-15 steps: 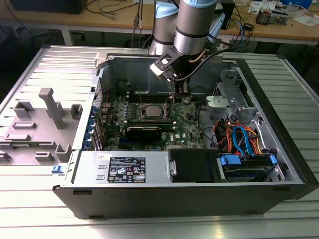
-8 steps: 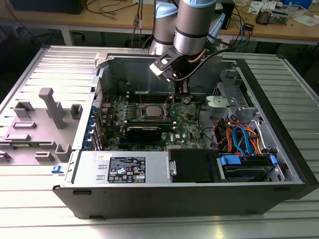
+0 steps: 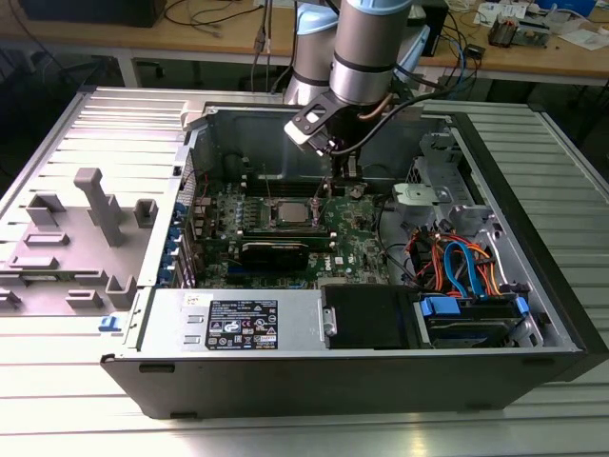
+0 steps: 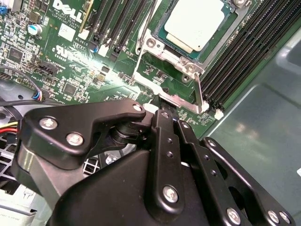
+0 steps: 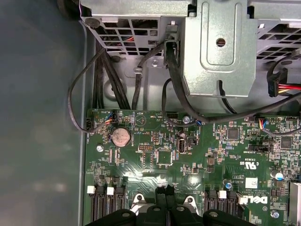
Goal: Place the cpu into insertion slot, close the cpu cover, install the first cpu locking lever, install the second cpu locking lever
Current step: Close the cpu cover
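The cpu (image 4: 195, 21), a silver-grey square, lies in the insertion slot (image 4: 153, 44) on the green board. The cpu cover (image 4: 189, 67) stands open beside it as a silver frame. A thin wire lever (image 4: 199, 92) runs along the socket's side next to the memory slots. My black gripper (image 4: 162, 113) is shut, with its tips right at the socket frame's near edge; I cannot tell whether they touch it. In the first wrist view the gripper (image 5: 164, 190) shows its fingers pressed together over the board. In the exterior view the gripper (image 3: 331, 190) hangs inside the case just to the right of the cpu (image 3: 290, 211).
Long black memory slots (image 4: 235, 61) flank the socket. A metal drive cage (image 5: 221, 47) and black cables (image 5: 108, 80) stand beyond the board. Orange and blue cables (image 3: 457, 267) lie at the exterior view's right. A grey plastic shroud (image 3: 95, 209) rests outside the case at the left.
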Controlling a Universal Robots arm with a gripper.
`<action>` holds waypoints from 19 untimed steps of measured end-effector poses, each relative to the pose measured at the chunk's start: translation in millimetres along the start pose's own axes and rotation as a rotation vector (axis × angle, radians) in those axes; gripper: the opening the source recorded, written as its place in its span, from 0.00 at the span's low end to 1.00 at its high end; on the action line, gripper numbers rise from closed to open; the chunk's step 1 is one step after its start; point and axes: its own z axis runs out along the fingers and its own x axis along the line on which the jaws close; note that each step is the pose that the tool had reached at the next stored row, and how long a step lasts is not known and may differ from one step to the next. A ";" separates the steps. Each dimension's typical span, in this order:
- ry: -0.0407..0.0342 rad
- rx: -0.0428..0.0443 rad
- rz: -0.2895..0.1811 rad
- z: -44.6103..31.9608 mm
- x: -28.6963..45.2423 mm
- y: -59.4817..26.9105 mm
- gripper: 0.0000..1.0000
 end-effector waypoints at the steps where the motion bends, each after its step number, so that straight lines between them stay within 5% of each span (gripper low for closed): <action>1: 0.0000 -0.0001 0.000 0.0 0.0 -0.4 0.11; 19: 0.0000 0.0000 0.000 0.2 0.2 -4.1 0.11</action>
